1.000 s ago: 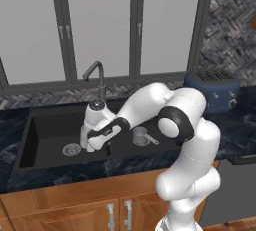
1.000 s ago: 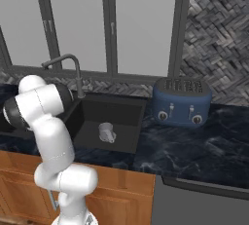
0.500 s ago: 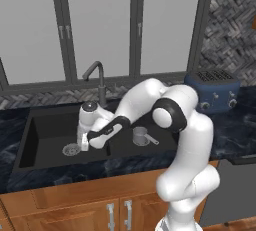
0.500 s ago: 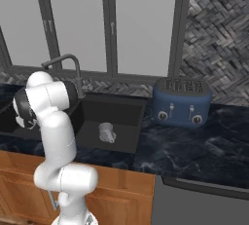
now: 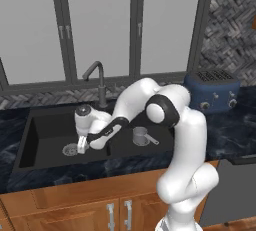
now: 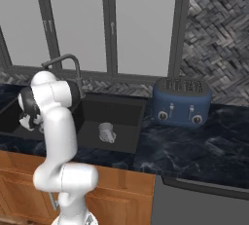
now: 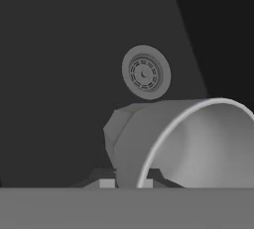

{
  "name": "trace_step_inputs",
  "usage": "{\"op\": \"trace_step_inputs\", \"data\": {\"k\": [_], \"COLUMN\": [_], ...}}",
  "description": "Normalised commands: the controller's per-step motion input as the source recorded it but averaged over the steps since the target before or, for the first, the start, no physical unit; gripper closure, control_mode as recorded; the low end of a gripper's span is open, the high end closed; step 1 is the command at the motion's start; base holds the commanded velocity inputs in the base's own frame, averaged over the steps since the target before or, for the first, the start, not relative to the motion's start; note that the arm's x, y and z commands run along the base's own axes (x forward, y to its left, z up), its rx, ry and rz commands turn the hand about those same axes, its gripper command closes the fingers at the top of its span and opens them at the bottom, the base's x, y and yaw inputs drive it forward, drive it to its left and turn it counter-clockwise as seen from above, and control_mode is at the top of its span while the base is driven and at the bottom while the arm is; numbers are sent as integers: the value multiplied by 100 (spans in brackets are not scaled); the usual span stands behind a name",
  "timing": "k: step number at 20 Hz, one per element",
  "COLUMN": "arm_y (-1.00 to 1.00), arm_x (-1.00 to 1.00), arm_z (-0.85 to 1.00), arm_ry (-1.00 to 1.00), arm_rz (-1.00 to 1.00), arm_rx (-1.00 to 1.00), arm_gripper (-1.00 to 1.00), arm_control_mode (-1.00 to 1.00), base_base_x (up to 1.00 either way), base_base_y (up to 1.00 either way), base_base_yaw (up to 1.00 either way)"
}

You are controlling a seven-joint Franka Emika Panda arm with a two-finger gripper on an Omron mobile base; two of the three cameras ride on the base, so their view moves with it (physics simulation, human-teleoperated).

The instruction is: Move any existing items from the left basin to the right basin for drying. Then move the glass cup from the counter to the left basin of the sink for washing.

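Glass cup lowering into the left basin, the last step of the task.
We have the end effector [image 5: 81, 145] clamped on the glass cup [image 7: 186, 143], hanging over the left basin [image 5: 47, 132] with the drain strainer [image 7: 146, 72] at 11 o'clock of the cup. A metal cup [image 5: 140, 136] sits in the right basin [image 6: 124, 117]. Next, we judge: set it down, release.
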Motion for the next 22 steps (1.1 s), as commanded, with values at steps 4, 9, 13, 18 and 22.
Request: {"op": "trace_step_inputs", "data": {"k": [4, 9, 13, 18, 22], "arm_y": [0, 0, 0, 0, 0], "arm_x": [9, 14, 15, 18, 29], "arm_z": [-26, -24, -6, -2, -18], "arm_ry": [0, 0, 0, 2, 0], "arm_rz": [-9, -9, -9, -8, -7], "arm_rx": [0, 0, 0, 0, 0], "arm_gripper": [100, 100, 100, 100, 100], "arm_control_mode": [-100, -100, -100, -100, -100], "base_base_x": [0, 0, 0, 0, 0], "base_base_y": [0, 0, 0, 0, 0], "base_base_yaw": [0, 0, 0, 0, 0]}}
